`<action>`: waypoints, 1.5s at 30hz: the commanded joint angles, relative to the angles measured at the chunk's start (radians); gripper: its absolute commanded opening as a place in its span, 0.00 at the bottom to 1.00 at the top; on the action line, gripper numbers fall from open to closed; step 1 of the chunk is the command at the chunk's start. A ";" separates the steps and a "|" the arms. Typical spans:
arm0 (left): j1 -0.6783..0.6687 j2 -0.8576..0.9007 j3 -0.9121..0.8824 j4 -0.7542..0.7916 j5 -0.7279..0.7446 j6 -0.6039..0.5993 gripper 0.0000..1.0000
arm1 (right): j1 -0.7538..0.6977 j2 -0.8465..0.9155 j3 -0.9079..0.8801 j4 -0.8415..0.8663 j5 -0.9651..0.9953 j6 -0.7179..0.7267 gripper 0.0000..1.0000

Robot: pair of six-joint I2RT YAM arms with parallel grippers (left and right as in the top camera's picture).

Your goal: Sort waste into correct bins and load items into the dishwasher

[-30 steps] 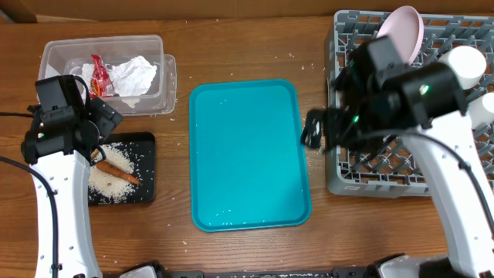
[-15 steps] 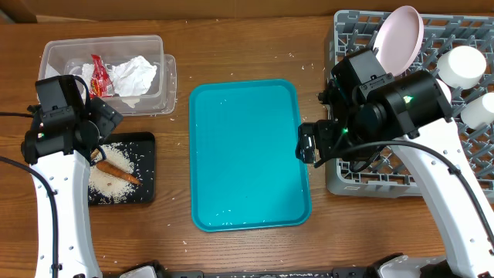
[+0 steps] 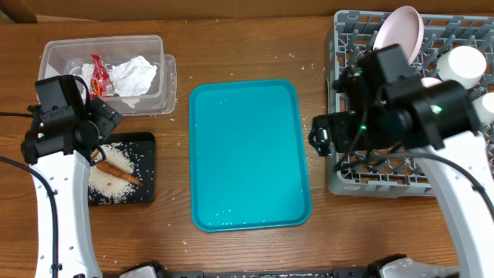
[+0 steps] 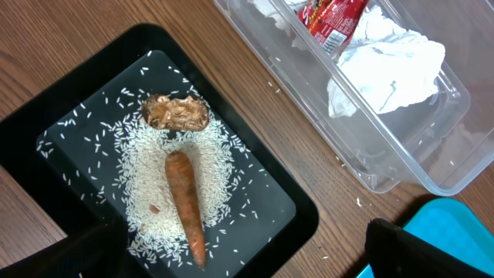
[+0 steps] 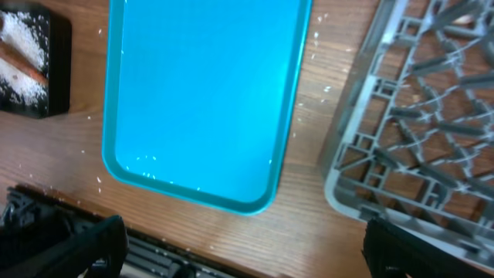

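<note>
The right gripper (image 3: 319,139) is now sitting nearer the grey dish rack (image 3: 340,181) than half a second ago, having drawn back off the edge of the teal tray (image 3: 247,154). Its arm is hiding much of the rack's left half, while a pink plate (image 3: 401,31) and a white cup (image 3: 463,66) are showing beyond it. In the wrist views both grippers' fingers are being cut off by the lower corners, spread wide and gripping nothing. The left gripper (image 4: 247,239) is hovering over the black tray (image 4: 285,208), where a carrot (image 4: 185,208) is lying on rice. In the clear bin (image 3: 58,54), the red wrapper (image 4: 332,15) is showing white lettering, cropped and unreadable.
</note>
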 commanded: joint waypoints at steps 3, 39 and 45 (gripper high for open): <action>0.002 -0.003 0.011 0.001 -0.017 -0.009 1.00 | -0.072 -0.206 -0.200 0.232 -0.026 -0.037 1.00; 0.002 -0.003 0.011 0.001 -0.017 -0.009 1.00 | -0.310 -1.401 -1.709 1.558 -0.067 -0.008 1.00; 0.002 -0.003 0.011 0.001 -0.017 -0.009 1.00 | -0.312 -1.442 -1.709 1.488 0.088 0.021 1.00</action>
